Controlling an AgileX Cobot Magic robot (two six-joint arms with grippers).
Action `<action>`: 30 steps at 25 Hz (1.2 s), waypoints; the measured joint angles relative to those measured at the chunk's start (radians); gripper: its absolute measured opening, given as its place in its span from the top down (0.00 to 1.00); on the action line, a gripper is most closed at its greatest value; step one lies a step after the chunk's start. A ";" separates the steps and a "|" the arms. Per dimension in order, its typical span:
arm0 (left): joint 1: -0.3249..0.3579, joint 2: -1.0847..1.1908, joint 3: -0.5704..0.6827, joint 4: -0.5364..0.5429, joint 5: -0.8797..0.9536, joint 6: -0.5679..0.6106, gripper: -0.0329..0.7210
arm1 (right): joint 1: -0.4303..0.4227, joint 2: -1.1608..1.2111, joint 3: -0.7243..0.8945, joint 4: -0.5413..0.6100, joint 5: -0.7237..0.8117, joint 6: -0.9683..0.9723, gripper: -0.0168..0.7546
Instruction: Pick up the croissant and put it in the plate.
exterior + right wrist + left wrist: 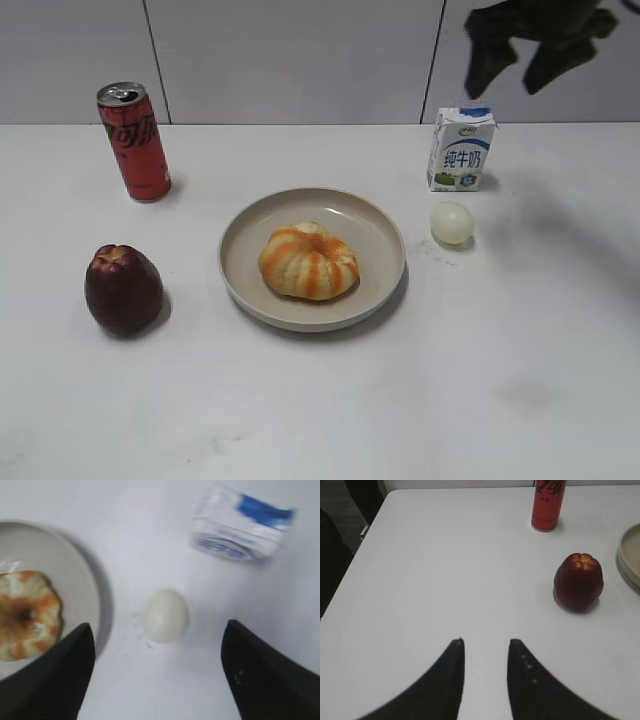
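Exterior view: croissant (308, 262) sits inside plate (312, 258), mid-table. Right gripper (157, 675) spread wide w/ nothing held, above the egg-like ball (166, 615). Left gripper (486, 642) parted, empty.

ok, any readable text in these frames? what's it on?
"纯牛奶": blue characters on the front of the milk carton, exterior view.
Coca-Cola script, black on red, on the can; only part of it faces the camera.
Small print low on the carton: too small to read.
Carton in the right wrist view: blurred, unreadable.
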 joint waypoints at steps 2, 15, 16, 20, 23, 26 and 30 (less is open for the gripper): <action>0.000 0.000 0.000 0.000 0.000 0.000 0.65 | -0.063 -0.045 0.035 -0.013 0.000 0.000 0.21; 0.000 0.000 0.000 0.000 0.000 0.000 0.65 | -0.164 -0.553 0.531 -0.109 -0.009 0.000 0.21; 0.000 0.000 0.000 0.000 0.000 0.000 0.65 | -0.164 -0.599 0.595 -0.107 -0.023 0.000 0.21; 0.000 0.000 0.000 0.000 0.000 0.000 0.65 | -0.164 -0.817 0.845 -0.096 -0.089 0.000 0.21; 0.000 0.000 0.000 0.000 0.000 0.000 0.65 | -0.164 -0.976 1.027 -0.093 -0.132 0.000 0.21; 0.000 0.000 0.000 0.000 0.000 0.000 0.65 | -0.164 -1.143 1.188 -0.083 -0.169 0.000 0.21; 0.000 0.000 0.000 0.000 0.000 0.000 0.65 | -0.164 -1.365 1.356 -0.079 -0.192 0.000 0.21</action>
